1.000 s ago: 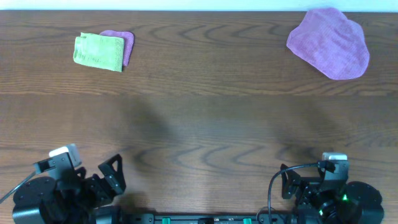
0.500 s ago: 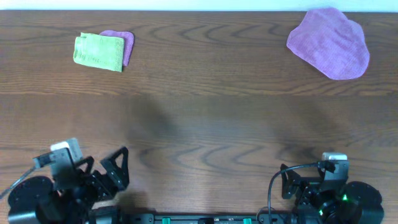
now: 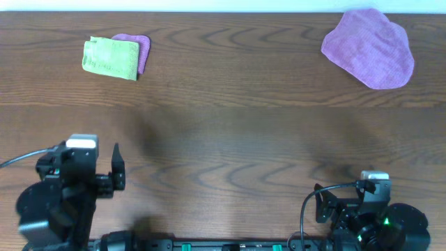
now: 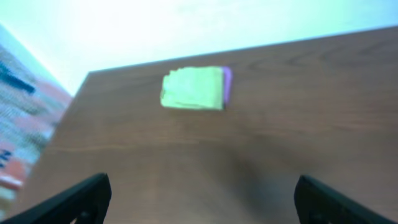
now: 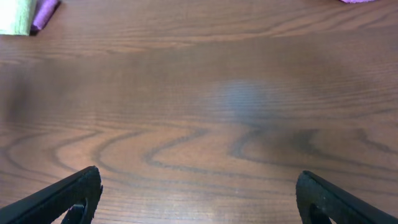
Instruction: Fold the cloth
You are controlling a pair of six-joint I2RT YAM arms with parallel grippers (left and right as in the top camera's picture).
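The lime-green cloth (image 3: 110, 57) lies folded at the far left of the table, on top of a small purple cloth. It also shows blurred in the left wrist view (image 4: 193, 88) and at the top left corner of the right wrist view (image 5: 15, 15). My left gripper (image 3: 117, 167) is open and empty near the front left, far from the cloth; its fingers show wide apart in the left wrist view (image 4: 202, 199). My right gripper (image 3: 319, 202) is open and empty at the front right; the right wrist view shows its fingers spread (image 5: 199, 199).
A small folded purple cloth (image 3: 142, 50) pokes out from under the green one. A large purple cloth (image 3: 369, 47) lies crumpled at the far right. The brown wooden table (image 3: 237, 132) has its far edge against a white wall.
My left arm has lifted and swung so its gripper points up the table toward the green cloth. The right arm and the cloths have not moved.
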